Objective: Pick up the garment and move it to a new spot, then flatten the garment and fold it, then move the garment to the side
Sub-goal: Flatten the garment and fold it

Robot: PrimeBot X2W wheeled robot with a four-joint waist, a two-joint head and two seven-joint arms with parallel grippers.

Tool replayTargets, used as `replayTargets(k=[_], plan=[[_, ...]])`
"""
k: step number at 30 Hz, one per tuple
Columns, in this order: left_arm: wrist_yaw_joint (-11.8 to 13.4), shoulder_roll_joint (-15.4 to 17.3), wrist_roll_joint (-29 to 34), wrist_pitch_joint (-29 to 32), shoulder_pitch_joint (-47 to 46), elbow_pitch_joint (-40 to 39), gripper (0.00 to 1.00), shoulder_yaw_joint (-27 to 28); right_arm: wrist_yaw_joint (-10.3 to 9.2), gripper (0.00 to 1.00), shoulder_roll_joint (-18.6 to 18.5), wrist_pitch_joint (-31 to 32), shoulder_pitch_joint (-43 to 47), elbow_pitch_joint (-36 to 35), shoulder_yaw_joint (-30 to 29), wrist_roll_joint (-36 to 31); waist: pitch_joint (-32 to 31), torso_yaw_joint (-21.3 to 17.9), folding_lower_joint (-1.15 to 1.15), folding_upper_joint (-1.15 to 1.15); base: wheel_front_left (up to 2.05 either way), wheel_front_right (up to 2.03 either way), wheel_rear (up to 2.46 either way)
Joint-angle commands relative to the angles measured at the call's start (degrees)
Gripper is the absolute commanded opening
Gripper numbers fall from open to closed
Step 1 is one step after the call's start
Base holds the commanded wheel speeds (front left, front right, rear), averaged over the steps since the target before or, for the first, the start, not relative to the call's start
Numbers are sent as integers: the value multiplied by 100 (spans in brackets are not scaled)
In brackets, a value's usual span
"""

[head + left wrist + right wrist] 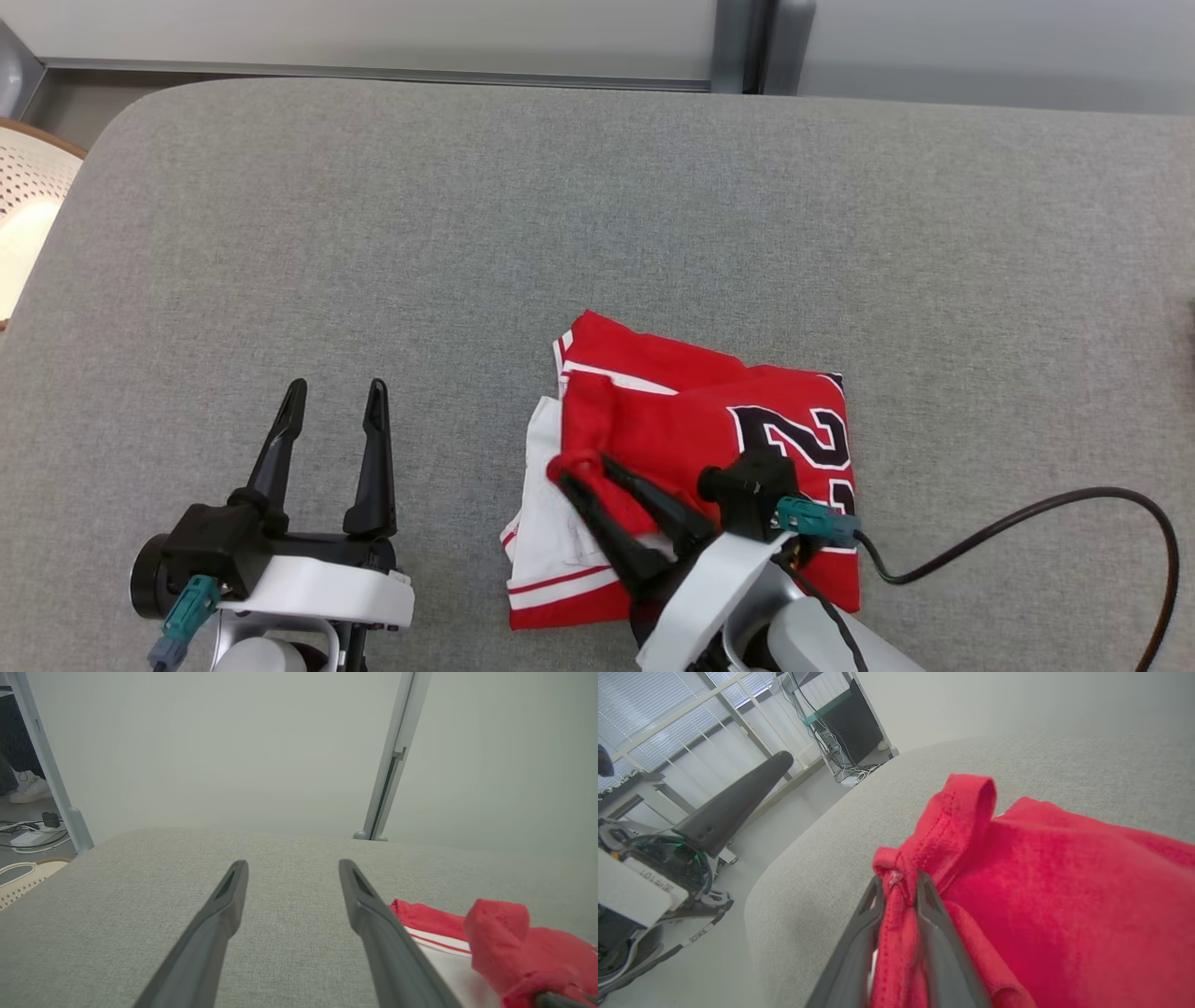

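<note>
The garment (691, 420), a red jersey with white trim and a black number, lies folded on the grey padded table (467, 215), right of centre near the front edge. My right gripper (583, 469) is at its left side, shut on a raised fold of red hem. In the right wrist view that hem (966, 807) is pinched between the fingertips of the right gripper (899, 882). My left gripper (336, 392) rests open over bare table left of the garment, nothing between its fingers. The left wrist view has the left gripper (292, 865) with the garment (500, 938) at lower right.
A pale perforated basket (28, 196) stands off the table's left edge. A black cable (1074, 504) loops over the table at the right. A post (390, 765) rises behind the table's far edge. A person's shoe (28, 791) is on the floor at far left.
</note>
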Motion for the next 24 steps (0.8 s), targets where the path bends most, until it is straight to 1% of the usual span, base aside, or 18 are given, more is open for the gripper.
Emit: replayTargets(k=[1, 5, 7, 8, 11, 15, 19, 24], plan=[[-39, 1, 47, -3, -110, 11, 100, 31, -1, 100, -8, -111, -132, 8, 59, 43, 14, -2, 0, 0, 0, 0, 0], [-43, -32, 84, -3, -121, 27, 100, 116, -1, 100, -17, -668, -416, -17, 248, 10, 35, -82, 0, 0, 0, 0, 0], [-69, -48, 98, -3, -109, 29, 100, 151, -1, 100, -11, -932, -539, -112, 176, -112, 30, -141, 0, 0, 0, 0, 0], [-83, -51, 112, -3, -107, 27, 100, 172, -1, 100, -18, -1035, -569, -154, 45, -212, 24, -175, 0, 0, 0, 0, 0], [-98, -48, 153, -3, -79, 9, 100, 240, -1, 100, -121, -1204, -434, -373, -582, -563, -5, -295, 0, 0, 0, 0, 0], [-131, -24, 202, -3, -20, 21, 100, 344, -1, 100, -362, -1263, 8, -798, -1689, -1038, -73, -468, 0, 0, 0, 0, 0], [-140, 32, 249, -3, 17, 86, 100, 434, -1, 100, -562, -1060, 571, -1202, -2618, -1417, -149, -651, 0, 0, 0, 0, 0], [-131, 156, 249, -2, 99, 185, 100, 561, -1, 100, -684, -787, 1370, -1649, -3500, -1718, -358, -825, 0, 0, 0, 0, 0]])
